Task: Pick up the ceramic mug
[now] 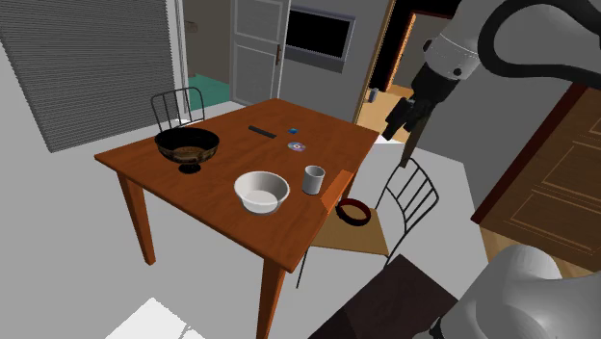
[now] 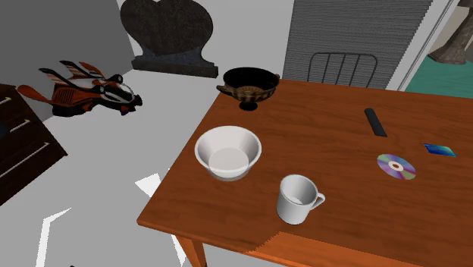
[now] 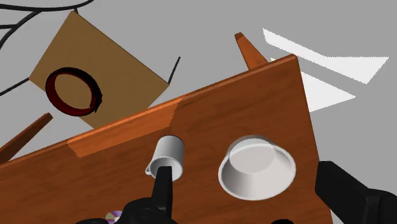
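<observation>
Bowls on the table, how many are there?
2. A white bowl sits near the edge of the table, beside the white mug. A black footed bowl stands at the corner beyond it in the second exterior view. Nothing there seems to hide another.

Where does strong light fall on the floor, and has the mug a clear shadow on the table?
Shoulder view: a white light patch on the floor below the table. Second exterior view: similar patches; the mug casts no clear shadow. Wrist view: white patches beyond the table.
</observation>
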